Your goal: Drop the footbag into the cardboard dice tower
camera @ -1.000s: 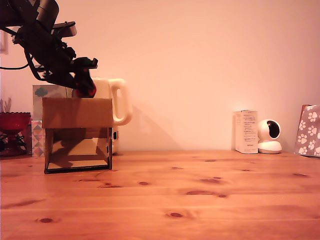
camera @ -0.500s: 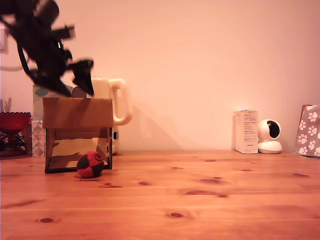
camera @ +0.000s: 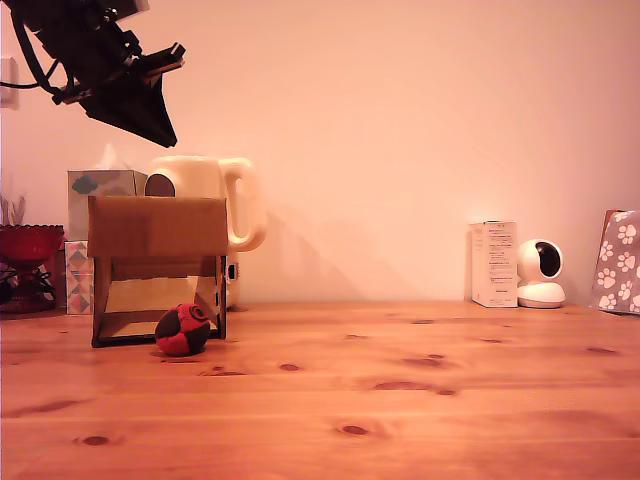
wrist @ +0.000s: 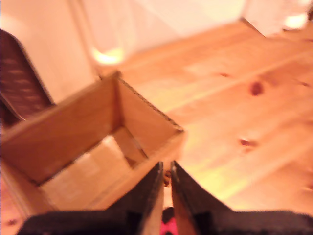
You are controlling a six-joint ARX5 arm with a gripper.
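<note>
The red and black footbag (camera: 182,330) lies on the wooden table at the foot of the cardboard dice tower (camera: 158,227), right at its cut-out lower front. My gripper (camera: 163,133) hangs well above the tower, toward the exterior view's upper left, with nothing in it. In the wrist view the two dark fingers (wrist: 149,193) stand almost together over the tower's open top (wrist: 63,132). Through the narrow gap, low down, a sliver of the footbag (wrist: 168,227) shows red.
A cream jug (camera: 215,190) and a tissue box (camera: 100,185) stand right behind the tower. A red bowl (camera: 25,242) sits at the exterior view's far left. At the back right are a white box (camera: 493,263), a small white camera (camera: 540,272) and a paw-print bag (camera: 620,262).
A second ago the gripper held the footbag over the tower's top. The footbag was let go and came out at the bottom front. The gripper has since risen and its fingers have come together.
</note>
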